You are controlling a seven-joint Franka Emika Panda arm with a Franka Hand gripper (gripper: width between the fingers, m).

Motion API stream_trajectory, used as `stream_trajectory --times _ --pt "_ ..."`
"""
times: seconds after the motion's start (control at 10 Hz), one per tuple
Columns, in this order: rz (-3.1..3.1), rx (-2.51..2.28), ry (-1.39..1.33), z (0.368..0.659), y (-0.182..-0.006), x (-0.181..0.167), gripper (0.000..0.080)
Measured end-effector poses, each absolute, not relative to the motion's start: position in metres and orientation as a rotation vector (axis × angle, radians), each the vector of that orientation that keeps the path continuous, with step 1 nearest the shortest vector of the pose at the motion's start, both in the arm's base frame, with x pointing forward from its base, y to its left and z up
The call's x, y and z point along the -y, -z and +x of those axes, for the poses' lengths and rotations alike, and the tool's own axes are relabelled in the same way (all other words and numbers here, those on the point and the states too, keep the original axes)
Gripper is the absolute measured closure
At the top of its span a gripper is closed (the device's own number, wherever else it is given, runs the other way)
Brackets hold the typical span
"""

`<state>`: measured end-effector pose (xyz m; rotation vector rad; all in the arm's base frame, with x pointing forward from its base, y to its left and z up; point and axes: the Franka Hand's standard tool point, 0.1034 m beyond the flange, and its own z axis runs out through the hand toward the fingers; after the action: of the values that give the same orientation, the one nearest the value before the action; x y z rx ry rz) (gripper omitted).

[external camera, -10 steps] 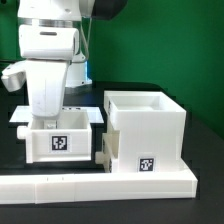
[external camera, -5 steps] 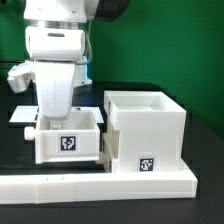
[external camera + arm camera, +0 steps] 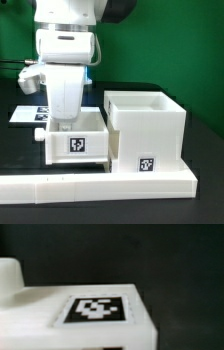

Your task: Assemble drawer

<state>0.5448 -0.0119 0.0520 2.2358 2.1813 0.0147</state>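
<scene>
The drawer (image 3: 78, 143), a small white open-top box with a black-and-white marker on the side facing the camera and a small knob (image 3: 40, 131) on its left end, is held up above the black table. Its right end touches the larger white cube casing (image 3: 150, 128). My gripper (image 3: 64, 120) reaches down from above into the drawer's top and grips it; the fingertips are hidden by the drawer's wall. The wrist view shows a white part with a marker (image 3: 95, 308) close below the camera. The fingers do not show there.
A low white border wall (image 3: 100, 183) runs along the front of the table, right before the drawer and the casing. The marker board (image 3: 22, 113) lies flat at the back left, behind the arm. A green backdrop stands behind.
My gripper and the drawer have moved together toward the exterior view's right, and the gap to the casing has closed. The casing has not moved.
</scene>
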Motion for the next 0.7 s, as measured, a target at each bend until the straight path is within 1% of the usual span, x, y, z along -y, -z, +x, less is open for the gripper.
stream_trajectory --times 0.7 --pt "2.241 -2.178 0.0 0.5415 -0.0495 0.0092 0.0757"
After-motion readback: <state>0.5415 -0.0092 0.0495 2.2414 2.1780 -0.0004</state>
